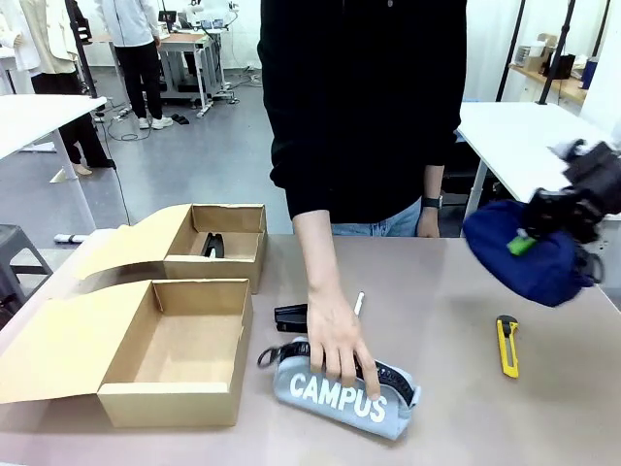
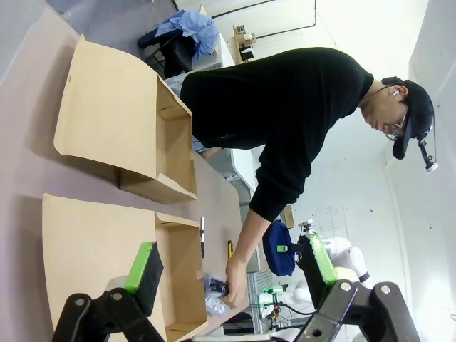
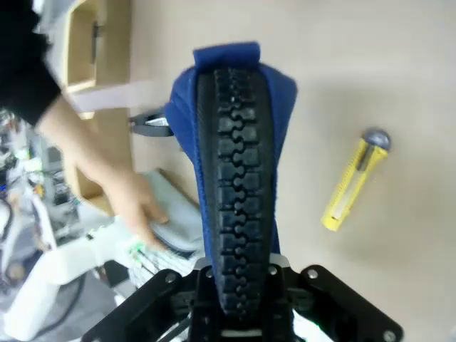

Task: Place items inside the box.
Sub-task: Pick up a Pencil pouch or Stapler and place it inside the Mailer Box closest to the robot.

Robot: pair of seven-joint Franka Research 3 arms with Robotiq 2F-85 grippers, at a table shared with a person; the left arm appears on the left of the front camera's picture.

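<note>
Above table (image 1: 437, 408) right | right fingers (image 1: 522, 244) clamp navy pouch (image 3: 235, 142) | left fingers (image 2: 144, 269) wide | far box (image 1: 233, 256): probably 1 stapler (image 1: 212, 245)

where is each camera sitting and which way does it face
Front: fixed between the arms, facing across the table at the person; right gripper at right.
Left wrist: on the left arm, rolled, facing over the boxes; left gripper open.
Right wrist: facing down at the table; right gripper shut on navy pouch.
Shared: navy pouch, all three.
</note>
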